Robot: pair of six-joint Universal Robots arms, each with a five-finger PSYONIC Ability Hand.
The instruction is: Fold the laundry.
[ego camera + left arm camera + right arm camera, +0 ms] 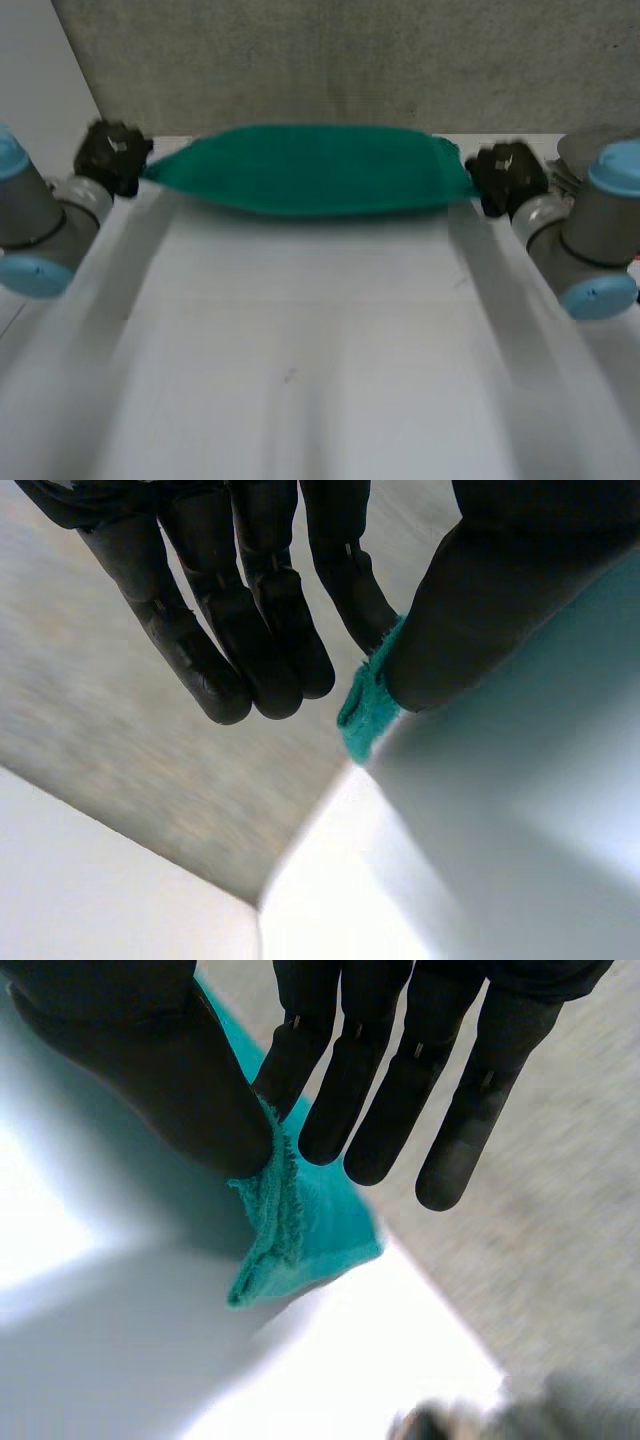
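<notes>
White tabletop [300,360] runs away from us to a grey speckled wall [350,60]. At its far end a green cloth [315,170] is stretched between our two hands as a long band, its lower edge bowing down in the middle over a soft shadow on the table. Our left hand [112,155] has one end and our right hand [508,175] the other. From the head camera the hands are dark lumps at the cloth's tips, and we cannot read their grip there. The wrist cameras show it. At the left wrist a small tuft of green corner is nipped between the thumb and one finger, with the other fingers straight and free beside it. At the right wrist the thumb presses a doubled corner against the nearest finger, the rest fanned out. There we also see the cloth's looped, towel-like pile and stitched edge, which look smooth from the head camera.
</notes>
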